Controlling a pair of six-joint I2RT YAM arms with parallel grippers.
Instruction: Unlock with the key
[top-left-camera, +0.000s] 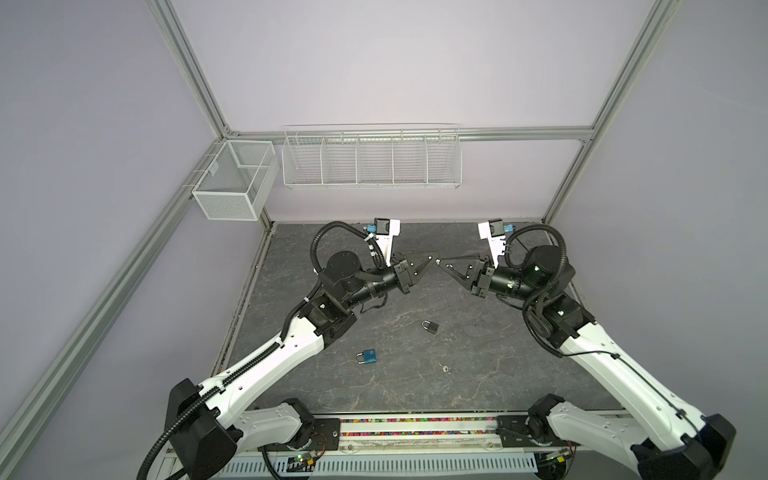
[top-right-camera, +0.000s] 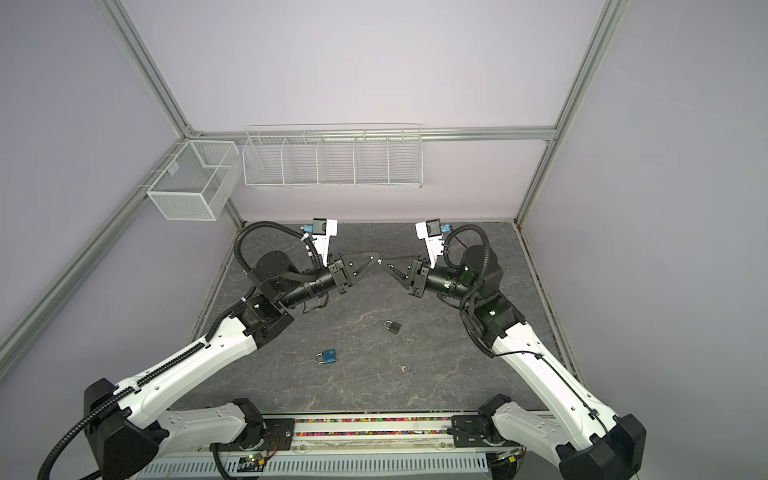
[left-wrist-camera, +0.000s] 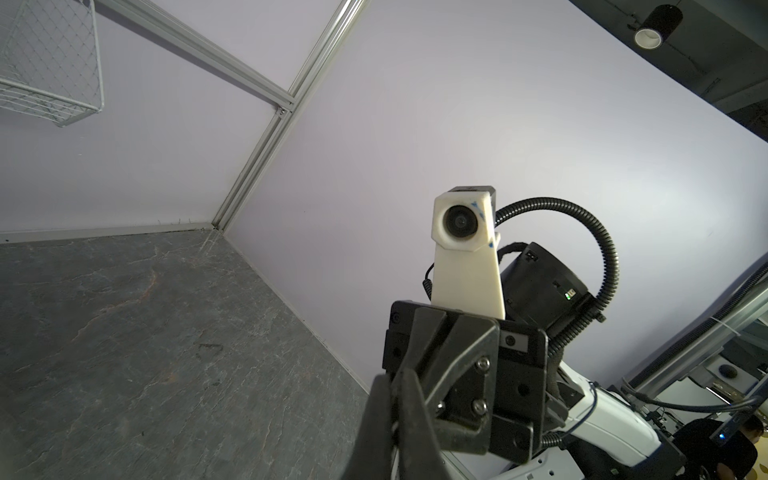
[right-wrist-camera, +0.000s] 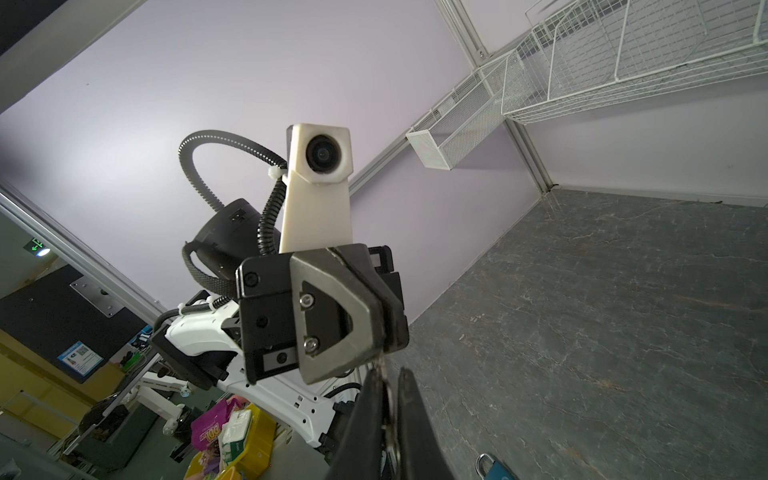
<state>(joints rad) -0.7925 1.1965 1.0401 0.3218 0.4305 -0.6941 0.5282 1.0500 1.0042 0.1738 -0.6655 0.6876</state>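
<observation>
Shows, in both top views, left claw (top-left-camera: 432, 258) and right claw (top-left-camera: 443, 262) raised at centre frame, tip to tip, both clamped shut on the key (top-left-camera: 438, 261). Puts blue padlock (top-left-camera: 368, 356) and dark padlock (top-left-camera: 431, 327) lower down, on the counter (top-left-camera: 519, 374). Hides the key in the left wrist view. Catches it, in the right wrist view, pinched at bottom centre.

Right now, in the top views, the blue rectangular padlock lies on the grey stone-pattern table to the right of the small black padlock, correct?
No. In both top views the blue rectangular padlock lies on the grey stone-pattern table to the left of the small black padlock, not the right.
</observation>
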